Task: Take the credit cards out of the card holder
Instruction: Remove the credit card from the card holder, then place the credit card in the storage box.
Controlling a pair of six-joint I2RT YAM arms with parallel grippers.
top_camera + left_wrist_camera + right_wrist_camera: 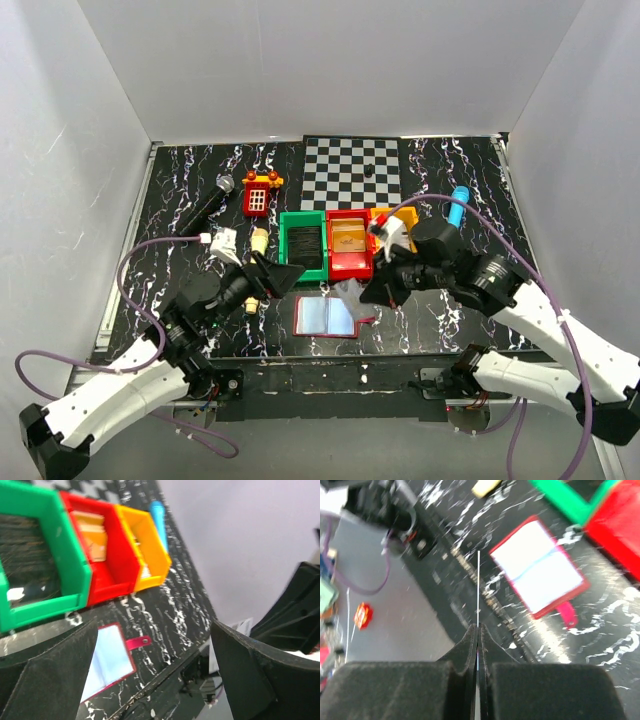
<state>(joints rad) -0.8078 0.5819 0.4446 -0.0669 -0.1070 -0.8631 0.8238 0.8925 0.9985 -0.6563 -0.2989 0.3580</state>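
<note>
The card holder (325, 318) lies open on the desk (440, 180), just in front of the green bin (303, 245) and the red bin (350, 262), which holds tan credit cards (348, 238). The right hand (478, 630) is pressed together on a credit card (478, 580) seen edge-on, and the left hand (154, 625) is spread wide near the holder, holding nothing. Cards are thin, stiff, light and slick, so pinch an exposed edge squarely and pin the light holder against sliding.

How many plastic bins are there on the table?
3, in one row: green bin on the left, red bin in the middle, yellow bin on the right. None seems hidden.
</note>
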